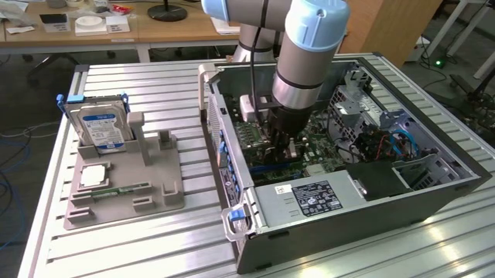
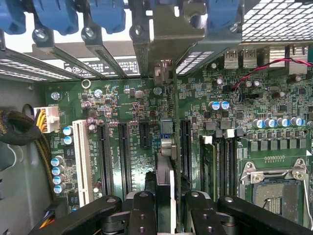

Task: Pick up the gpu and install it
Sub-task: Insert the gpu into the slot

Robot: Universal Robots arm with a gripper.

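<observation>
The gpu [image 2: 165, 178] is seen edge-on in the wrist view, a thin dark card standing upright over the green motherboard [image 2: 122, 103]. Its silvery end bracket [image 2: 164, 46] reaches to the rear slot openings of the case. My gripper [image 2: 170, 208] is shut on the card, one black finger [image 2: 142, 210] on each side. The card stands between two long black expansion slots [image 2: 103, 156]; whether it is seated in a slot is hidden. In the exterior view my gripper [image 1: 282, 147] is low inside the open computer case [image 1: 433, 174], close above the board.
A grey holder [image 1: 155, 191] on the exterior view's left carries a silver hard drive with a blue label [image 1: 101, 127], a chip [image 1: 93, 176] and a green memory stick [image 1: 120, 190]. In the case, the power supply [image 1: 305, 200] lies near the gripper. A CPU socket [image 2: 274, 191] and white slot [image 2: 80, 161] flank the card.
</observation>
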